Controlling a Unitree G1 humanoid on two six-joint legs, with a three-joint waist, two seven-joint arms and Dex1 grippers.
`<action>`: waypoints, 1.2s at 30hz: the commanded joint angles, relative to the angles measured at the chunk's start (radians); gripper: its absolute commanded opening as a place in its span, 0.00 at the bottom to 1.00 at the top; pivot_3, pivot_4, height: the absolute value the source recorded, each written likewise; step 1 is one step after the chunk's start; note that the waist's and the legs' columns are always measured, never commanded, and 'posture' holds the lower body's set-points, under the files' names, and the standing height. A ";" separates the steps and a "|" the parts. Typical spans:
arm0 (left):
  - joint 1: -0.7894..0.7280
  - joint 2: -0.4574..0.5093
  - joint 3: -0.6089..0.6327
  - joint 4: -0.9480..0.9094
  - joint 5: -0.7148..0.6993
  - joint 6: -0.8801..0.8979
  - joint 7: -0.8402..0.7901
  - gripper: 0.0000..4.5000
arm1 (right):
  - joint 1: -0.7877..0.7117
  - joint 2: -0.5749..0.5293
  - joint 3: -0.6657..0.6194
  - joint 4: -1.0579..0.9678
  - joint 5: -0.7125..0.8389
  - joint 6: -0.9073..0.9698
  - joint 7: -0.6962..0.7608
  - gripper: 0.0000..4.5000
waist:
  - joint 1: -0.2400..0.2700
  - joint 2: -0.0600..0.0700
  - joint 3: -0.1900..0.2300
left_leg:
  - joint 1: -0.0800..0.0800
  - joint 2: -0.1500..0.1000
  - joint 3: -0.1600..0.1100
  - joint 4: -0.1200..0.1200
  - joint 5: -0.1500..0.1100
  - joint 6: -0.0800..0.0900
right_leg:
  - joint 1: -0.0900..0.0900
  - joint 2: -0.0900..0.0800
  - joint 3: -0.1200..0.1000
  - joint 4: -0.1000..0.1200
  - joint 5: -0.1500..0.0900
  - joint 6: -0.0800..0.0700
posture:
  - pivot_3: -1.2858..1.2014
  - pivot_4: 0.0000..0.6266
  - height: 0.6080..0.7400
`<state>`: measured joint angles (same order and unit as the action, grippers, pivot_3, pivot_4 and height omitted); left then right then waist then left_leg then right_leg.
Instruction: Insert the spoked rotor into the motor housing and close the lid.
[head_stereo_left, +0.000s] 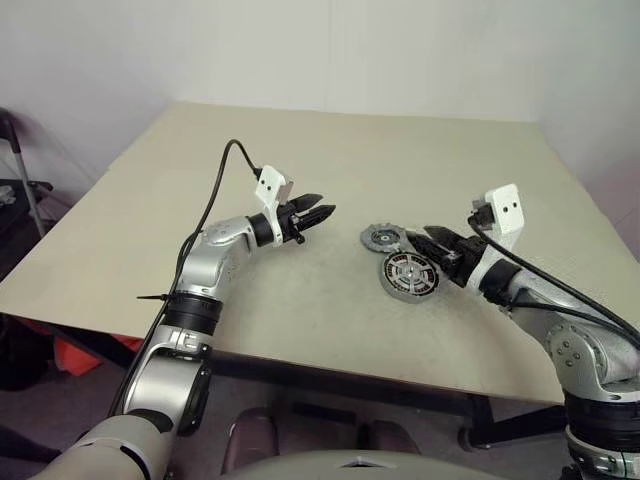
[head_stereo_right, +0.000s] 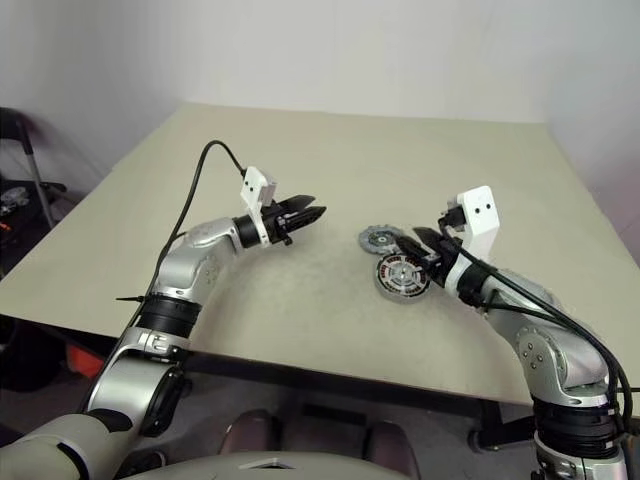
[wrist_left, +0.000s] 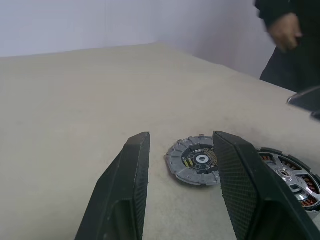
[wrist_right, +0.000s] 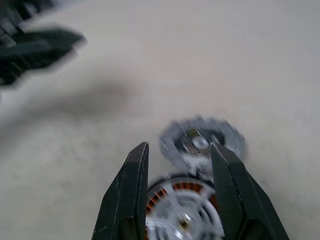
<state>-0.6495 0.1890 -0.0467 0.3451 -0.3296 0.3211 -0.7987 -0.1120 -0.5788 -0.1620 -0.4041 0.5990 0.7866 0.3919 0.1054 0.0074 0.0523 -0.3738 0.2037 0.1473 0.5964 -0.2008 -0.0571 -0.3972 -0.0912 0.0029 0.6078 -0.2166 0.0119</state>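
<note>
housing first: you've got the motor housing (head_stereo_left: 408, 274) lying flat on the beige table (head_stereo_left: 330, 180), toward your right side, with copper windings showing between the pale spokes of the spoked rotor (wrist_right: 184, 214) that sits in it. touching it on the far-left side is the lid (head_stereo_left: 384, 238), a smaller grey notched disc, also flat on the table and not on the housing.

your right gripper (head_stereo_left: 432, 242) hangs just above the housing's right edge, pointing in toward the two parts, fingers apart and clamped on nothing; its wrist view looks down between them at the rotor and the lid beyond.

your left gripper (head_stereo_left: 318, 213) hovers over bare table well to the left of the parts, aimed at them, fingers apart and empty.

the tabletop is plain and matte, with pale walls behind it. off its left edge stands a dark metal frame (head_stereo_left: 22, 170). beyond the far corner, in the left wrist view, a person in dark clothing (wrist_left: 287, 35) stands with one hand visible.
</note>
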 joint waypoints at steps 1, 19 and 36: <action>-0.027 0.003 0.008 -0.015 0.002 -0.025 -0.001 0.47 | -0.005 0.008 0.037 0.056 -0.068 -0.053 0.011 0.47 | 0.000 0.000 0.000 | 0.000 0.000 0.000 0.000 0.000 0.000 | 0.000 0.000 0.000 0.000 0.000 0.000 | 0.52 0.00 1.00; -0.024 0.015 0.016 -0.011 0.006 -0.038 0.010 0.47 | 0.001 0.071 -0.089 0.042 0.002 -0.059 0.050 0.11 | -0.001 0.001 0.000 | 0.001 0.000 0.000 0.000 0.000 0.000 | 0.000 0.000 0.000 0.000 0.000 0.000 | 0.52 0.00 1.00; -0.025 0.029 0.028 -0.011 0.002 -0.043 0.009 0.47 | -0.046 -0.008 -0.107 0.153 -0.153 -0.102 -0.025 0.11 | -0.002 0.001 0.001 | 0.001 0.000 0.001 -0.001 0.000 0.000 | 0.000 0.000 0.000 0.000 0.000 0.000 | 0.52 0.00 1.00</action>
<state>-0.6531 0.2047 -0.0411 0.3530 -0.3267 0.3005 -0.7907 -0.1393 -0.5871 -0.2724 -0.2500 0.4782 0.7191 0.3799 0.1030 0.0085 0.0529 -0.3728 0.2037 0.1478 0.5958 -0.2007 -0.0567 -0.3968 -0.0912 0.0030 0.6077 -0.2166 0.0116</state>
